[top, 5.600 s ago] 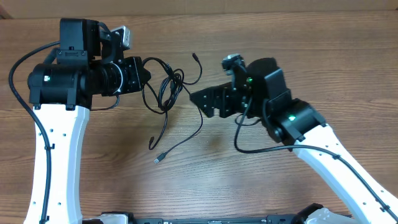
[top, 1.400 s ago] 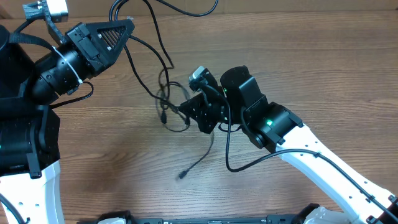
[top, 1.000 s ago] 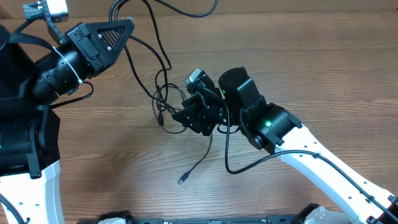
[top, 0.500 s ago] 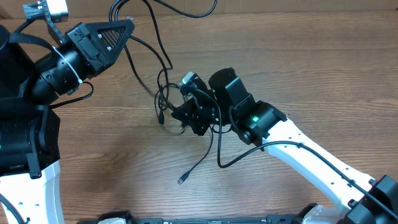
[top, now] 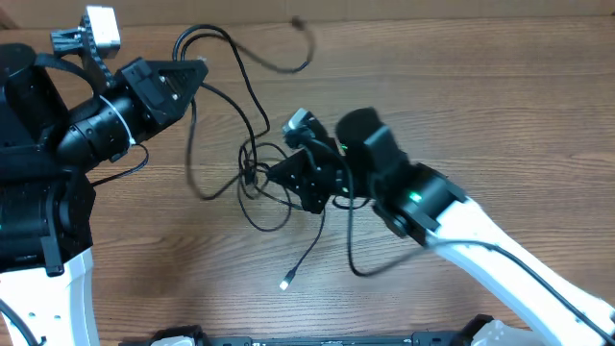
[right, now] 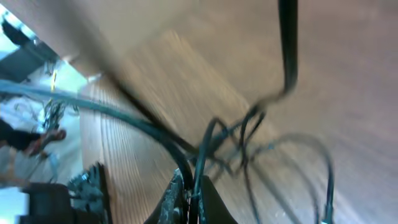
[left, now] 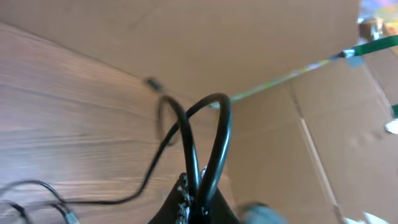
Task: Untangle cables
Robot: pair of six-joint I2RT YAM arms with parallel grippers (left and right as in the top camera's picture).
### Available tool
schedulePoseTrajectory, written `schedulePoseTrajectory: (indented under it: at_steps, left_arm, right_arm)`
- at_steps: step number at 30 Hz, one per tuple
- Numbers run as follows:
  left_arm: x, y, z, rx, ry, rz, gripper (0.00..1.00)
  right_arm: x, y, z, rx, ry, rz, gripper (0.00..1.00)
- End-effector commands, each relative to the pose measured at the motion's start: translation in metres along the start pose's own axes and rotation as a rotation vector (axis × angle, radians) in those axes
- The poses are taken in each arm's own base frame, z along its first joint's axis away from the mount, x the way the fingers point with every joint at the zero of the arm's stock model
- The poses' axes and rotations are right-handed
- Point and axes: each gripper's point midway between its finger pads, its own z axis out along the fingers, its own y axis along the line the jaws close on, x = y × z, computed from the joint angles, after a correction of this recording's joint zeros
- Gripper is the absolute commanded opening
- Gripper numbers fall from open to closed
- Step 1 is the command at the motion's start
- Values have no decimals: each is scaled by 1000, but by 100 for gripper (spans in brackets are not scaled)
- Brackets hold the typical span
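Observation:
The cables (top: 252,178) form a thin black tangle at mid-table. One loop (top: 207,37) rises to my left gripper (top: 197,69), which is shut on a doubled strand (left: 208,134) and held above the table at upper left. My right gripper (top: 272,175) is shut on strands (right: 205,146) right beside the knot. In the right wrist view the pinch (right: 189,200) shows two cords between the fingers. A loose strand runs down to a silvery tip (top: 285,284) lying on the wood. Another free end (top: 298,22) is blurred near the far edge.
The wooden table (top: 500,96) stretches out to the right. A cardboard wall (left: 298,81) with a green tape strip (left: 367,45) stands behind the table. The right arm's own thick wire (top: 351,252) hangs in a loop under its wrist.
My right gripper has closed on the strands at the knot. The left arm has shifted, and the upper loop and free end swing, blurred. A strand now hangs lower on the left.

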Motion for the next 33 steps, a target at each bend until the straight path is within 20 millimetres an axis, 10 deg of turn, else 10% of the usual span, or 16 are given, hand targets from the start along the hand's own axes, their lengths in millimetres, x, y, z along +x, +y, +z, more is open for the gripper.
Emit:
schedulePoseTrajectory:
  at_steps: [1,6,8,12,27,28,30,33]
  left_arm:
    - [-5,-8,-5,4,-34,95,4]
    - [-3,-13,-5,29,-21,93,4]
    - [-2,-13,-5,29,-21,93,4]
    - [-2,-13,-5,31,-19,93,4]
    - [2,-17,-5,58,4,92,4]
    - [3,-17,-5,57,6,90,4]
    - [3,-17,-5,55,7,88,4]
    - [3,-16,-5,54,8,88,4]
  right_arm:
    - [-33,11,-24,32,-92,-42,22]
    - [-23,10,-16,16,-53,-28,4]
    - [-23,10,-15,16,-52,-28,31]
    - [-23,10,-15,17,-53,-29,47]
    - [-29,-13,28,11,-93,-53,48]
    - [-36,-12,29,8,-123,-69,47]
    - [-50,-10,27,1,-178,-97,8]
    - [-67,-6,23,-5,-247,-133,4]
